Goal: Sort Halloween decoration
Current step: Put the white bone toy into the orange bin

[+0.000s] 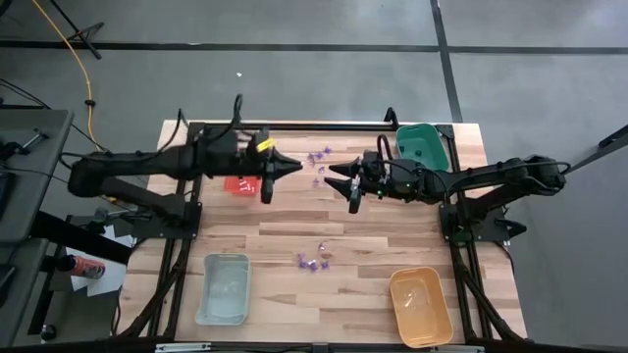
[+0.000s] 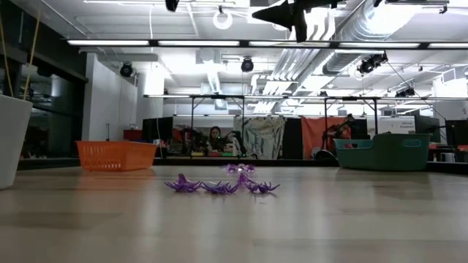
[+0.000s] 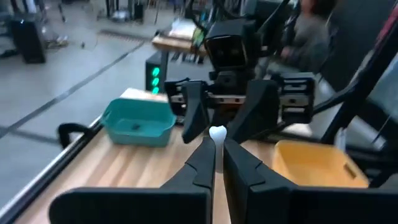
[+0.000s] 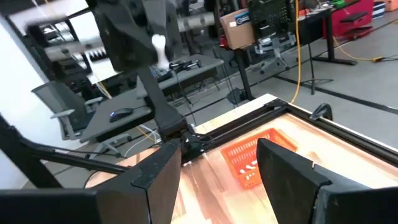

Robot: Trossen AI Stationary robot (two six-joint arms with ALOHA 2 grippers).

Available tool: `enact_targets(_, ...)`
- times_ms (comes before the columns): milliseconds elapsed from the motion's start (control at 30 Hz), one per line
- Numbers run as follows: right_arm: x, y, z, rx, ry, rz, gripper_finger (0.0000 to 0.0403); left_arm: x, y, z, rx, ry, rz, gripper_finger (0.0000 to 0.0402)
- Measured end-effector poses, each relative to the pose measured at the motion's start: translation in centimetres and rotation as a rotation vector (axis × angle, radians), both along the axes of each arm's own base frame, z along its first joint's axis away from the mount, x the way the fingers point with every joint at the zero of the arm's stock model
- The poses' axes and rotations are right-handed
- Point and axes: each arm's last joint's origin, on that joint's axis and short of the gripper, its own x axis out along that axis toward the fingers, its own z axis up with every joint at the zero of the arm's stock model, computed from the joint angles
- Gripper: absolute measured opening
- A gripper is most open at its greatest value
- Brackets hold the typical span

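Note:
Small purple Halloween decoration pieces lie on the wooden table in a cluster near the middle, with a few more at the far side. My left gripper hovers high over the table's far middle, shut on a tiny white piece. My right gripper faces it from the right, open, a short gap away and touching nothing. A red tray with a few white pieces in it lies below the left gripper. My left gripper pinches the white piece between its two fingers, at their free ends; its rounded top sticks out beyond the tips. The fingers reach level from the table's left, and the piece is lifted well clear of the table.
A green tray stands at the far right, a pale blue tray at the near left and an orange tray at the near right. A black frame rail runs along the far edge. People sit in the room beyond.

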Motion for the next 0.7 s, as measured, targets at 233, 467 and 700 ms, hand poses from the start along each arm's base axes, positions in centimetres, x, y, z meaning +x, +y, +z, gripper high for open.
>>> enact_targets(233, 0.1, 0.2, 0.2, 0.003, -0.019, 0.083, 0.0204, -2.1, -1.8, -4.3, -0.091, -0.146, -0.064, 0.0003)
enact_targets(467, 0.1, 0.3, 0.4, -0.031, -0.034, 0.118, 0.0204, -2.8, -2.5, -4.8, -0.093, -0.144, -0.088, 0.0003)
enact_targets(700, 0.1, 0.3, 0.4, -0.043, -0.032, 0.118, 0.0204, -2.8, -2.4, -4.8, -0.076, -0.142, -0.084, 0.0003)
